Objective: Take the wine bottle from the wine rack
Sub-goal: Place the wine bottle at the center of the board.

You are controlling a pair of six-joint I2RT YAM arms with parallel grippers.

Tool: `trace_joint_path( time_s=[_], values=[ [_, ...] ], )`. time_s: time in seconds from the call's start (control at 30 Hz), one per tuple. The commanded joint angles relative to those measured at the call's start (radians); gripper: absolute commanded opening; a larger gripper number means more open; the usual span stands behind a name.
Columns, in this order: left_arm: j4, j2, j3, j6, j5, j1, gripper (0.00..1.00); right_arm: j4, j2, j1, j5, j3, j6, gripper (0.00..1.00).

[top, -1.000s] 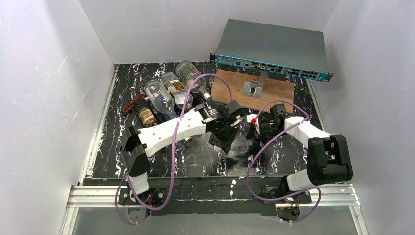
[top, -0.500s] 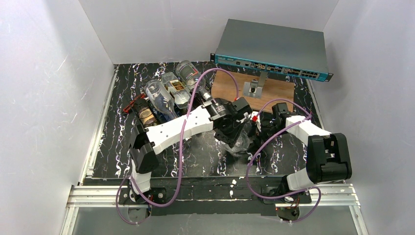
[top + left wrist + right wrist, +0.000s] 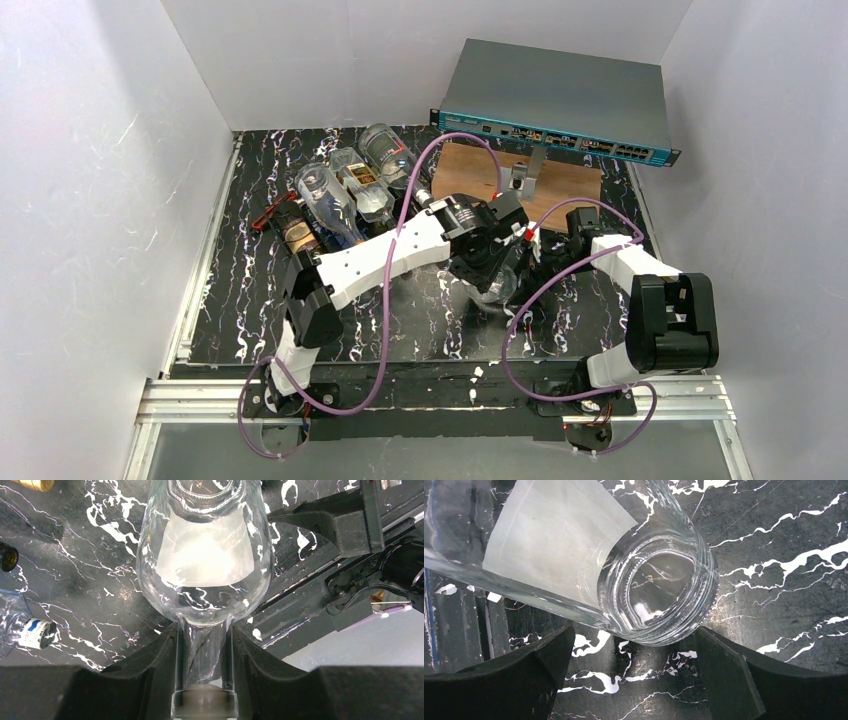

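A clear glass wine bottle (image 3: 205,555) with a white label hangs over the black marbled table, clear of the wine rack (image 3: 283,212). My left gripper (image 3: 204,630) is shut on its neck just above the lip. In the top view the bottle (image 3: 492,285) is mid-table under the left gripper (image 3: 487,262). My right gripper (image 3: 635,632) stands open; the bottle's round base (image 3: 659,597) lies just beyond its fingertips, touching neither. In the top view the right gripper (image 3: 530,262) is just right of the bottle.
Several other bottles (image 3: 345,190) lie on the rack at the back left. A brown wooden board (image 3: 570,182) with a metal bracket (image 3: 520,180) sits behind the grippers, under a grey network switch (image 3: 560,100). White walls close in three sides.
My left arm has carried the bottle to the right and further back. The right gripper has drawn back a little and its jaws have spread wider.
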Motion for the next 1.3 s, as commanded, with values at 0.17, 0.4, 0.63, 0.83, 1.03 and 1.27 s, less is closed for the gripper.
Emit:
trace_joint_path(
  time_s=[0.17, 0.4, 0.63, 0.83, 1.03, 1.27],
  values=[
    [0.086, -0.011, 0.121, 0.036, -0.056, 0.007, 0.31, 0.026, -0.005, -0.016, -0.042, 0.014, 0.069, 0.98],
    [0.065, -0.020, 0.108, 0.049, -0.021, 0.017, 0.22, 0.263, -0.069, -0.055, 0.047, -0.048, 0.274, 0.98],
    [0.025, -0.018, 0.136, 0.049, -0.001, 0.036, 0.22, 0.256, -0.091, -0.090, 0.005, -0.052, 0.277, 0.98],
    [-0.061, 0.023, 0.225, 0.052, -0.004, 0.046, 0.34, 0.222, -0.087, -0.119, -0.023, -0.043, 0.250, 0.98],
    [-0.071, 0.042, 0.238, 0.055, 0.001, 0.046, 0.42, 0.215, -0.089, -0.119, -0.026, -0.043, 0.243, 0.98],
    [-0.079, 0.061, 0.265, 0.060, 0.013, 0.047, 0.42, 0.200, -0.086, -0.121, -0.034, -0.041, 0.229, 0.98]
  ],
)
